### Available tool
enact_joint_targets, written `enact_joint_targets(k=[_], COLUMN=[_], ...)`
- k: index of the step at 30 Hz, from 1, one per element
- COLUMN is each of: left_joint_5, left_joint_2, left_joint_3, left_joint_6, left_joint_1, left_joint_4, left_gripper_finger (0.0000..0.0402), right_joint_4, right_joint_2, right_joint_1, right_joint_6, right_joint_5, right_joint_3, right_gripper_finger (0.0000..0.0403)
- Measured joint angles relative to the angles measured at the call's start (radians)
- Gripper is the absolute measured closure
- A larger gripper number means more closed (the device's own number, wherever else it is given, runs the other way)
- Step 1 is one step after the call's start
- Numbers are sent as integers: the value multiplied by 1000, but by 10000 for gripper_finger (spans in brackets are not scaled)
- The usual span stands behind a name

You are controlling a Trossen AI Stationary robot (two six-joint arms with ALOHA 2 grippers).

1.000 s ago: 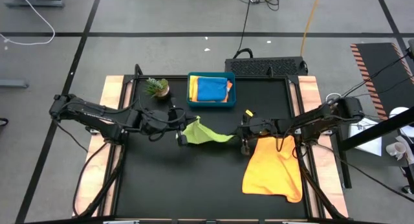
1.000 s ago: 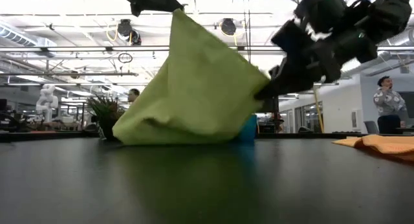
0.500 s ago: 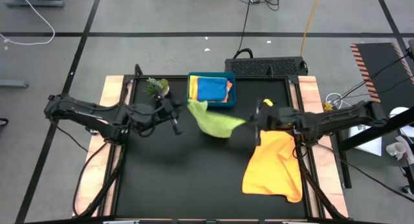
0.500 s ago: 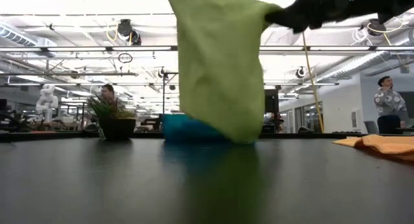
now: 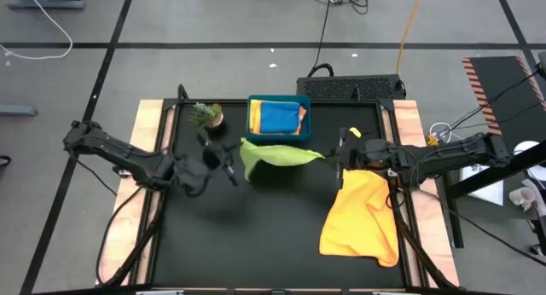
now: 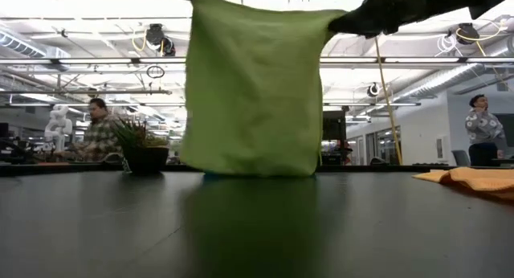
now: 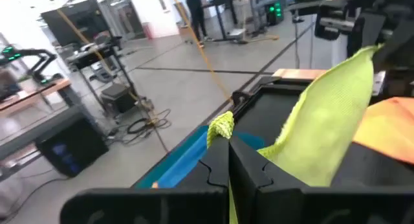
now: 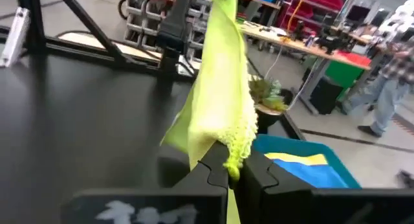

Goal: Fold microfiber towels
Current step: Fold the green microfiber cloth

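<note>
From the high view you look straight down on the whole table (image 5: 273,235), well above it, with the green towel (image 5: 275,154) near frame centre. The low view sits at tabletop height, looking level across the table into the room, and the same towel fills its upper middle. Each wrist view looks out past its own dark fingers, very near the towel; both share the tray (image 8: 304,167) beyond.

Both arms reach inward, left gripper (image 5: 235,155) and right gripper (image 5: 334,158) clamped, raised.
</note>
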Motion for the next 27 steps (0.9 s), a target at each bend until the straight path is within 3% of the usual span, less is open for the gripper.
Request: enact_joint_targets(k=[8, 14, 20, 27], left_joint_5=[-56, 30, 67, 14], left_joint_2=[12, 62, 102, 48], left_joint_3=[-123, -161, -147, -76], left_joint_6=[-237, -356, -246, -11], left_joint_1=[-196, -296, -296, -219], left_joint_4=[-5, 2, 94, 107], left_gripper_finger=[401, 401, 401, 401], right_joint_4=[-17, -41, -11, 30], right_joint_2=[89, 152, 188, 124], right_joint_1=[105, 260, 368, 359], right_joint_6=[77, 161, 223, 171], right_joint_5=[-78, -78, 72, 247], right_joint_3=[0, 0, 0, 0], right_gripper_finger=[403, 403, 403, 403])
